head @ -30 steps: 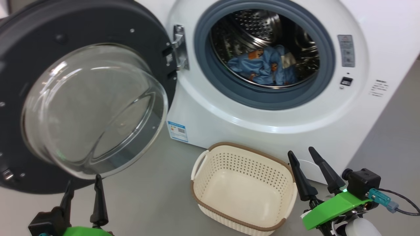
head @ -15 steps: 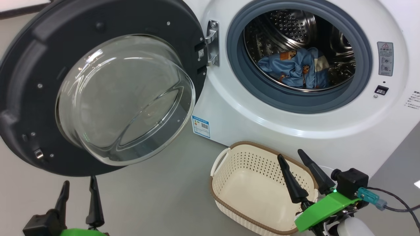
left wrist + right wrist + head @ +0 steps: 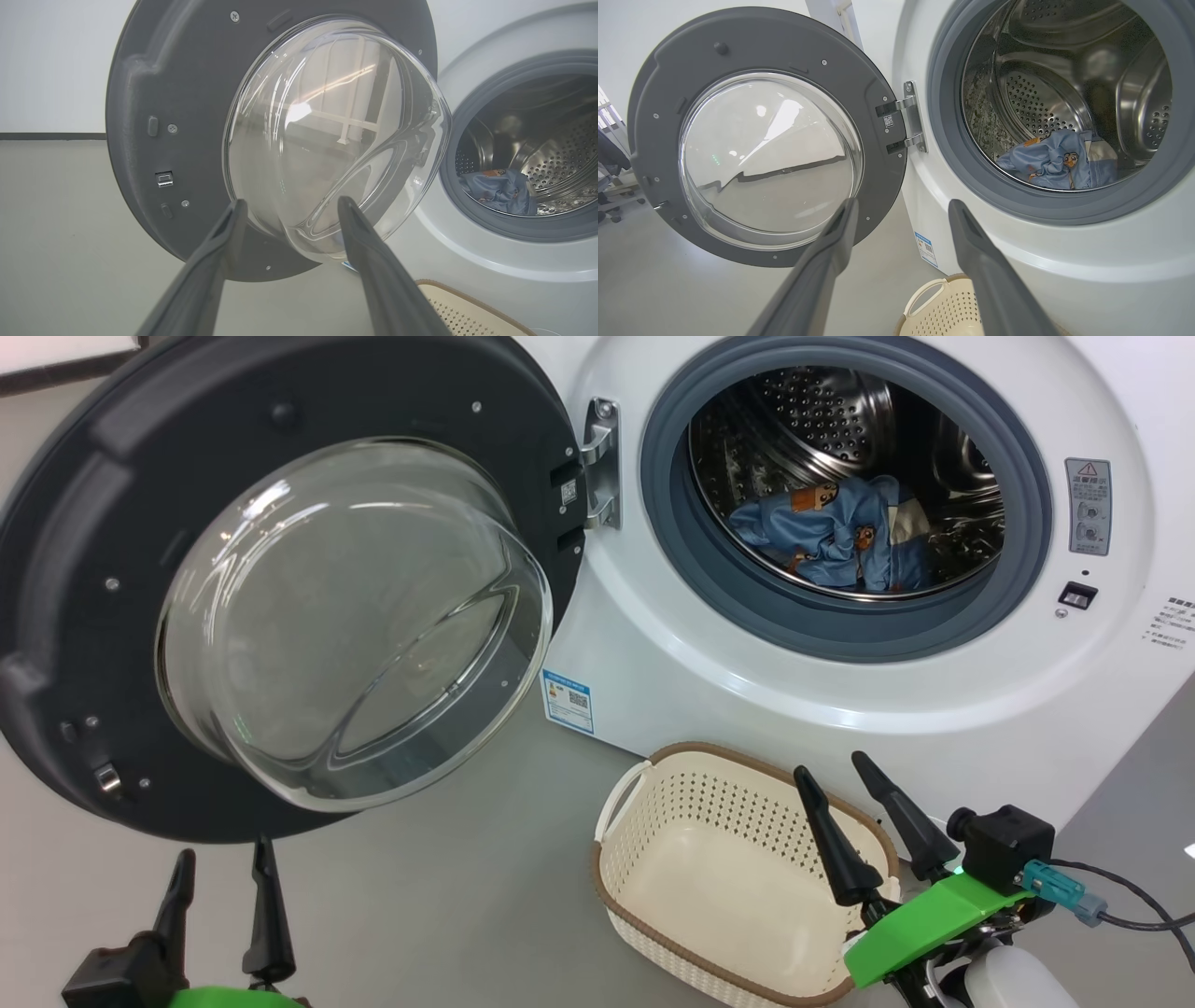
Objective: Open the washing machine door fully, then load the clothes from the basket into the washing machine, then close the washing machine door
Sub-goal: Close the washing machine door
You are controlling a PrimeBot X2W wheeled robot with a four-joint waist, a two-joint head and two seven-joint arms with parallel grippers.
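The washing machine (image 3: 840,709) stands with its round dark-grey door (image 3: 280,579) swung wide open to the left on its metal hinge. Light-blue printed clothes (image 3: 831,537) lie in the steel drum, also seen as clothes (image 3: 1057,161) and clothes (image 3: 497,191) in the wrist views. The cream basket (image 3: 738,877) sits on the floor before the machine with nothing in it. My left gripper (image 3: 221,863) hangs open below the door, holding nothing. My right gripper (image 3: 831,765) is open over the basket's right rim, holding nothing.
Grey floor (image 3: 448,896) spreads left of the basket and under the door. A blue label sticker (image 3: 568,700) marks the machine's lower front. A chair base (image 3: 612,205) stands far left in the right wrist view.
The head camera has shifted, so machine and basket sit further right than a second ago. Both grippers stay open; the door and clothes have not moved.
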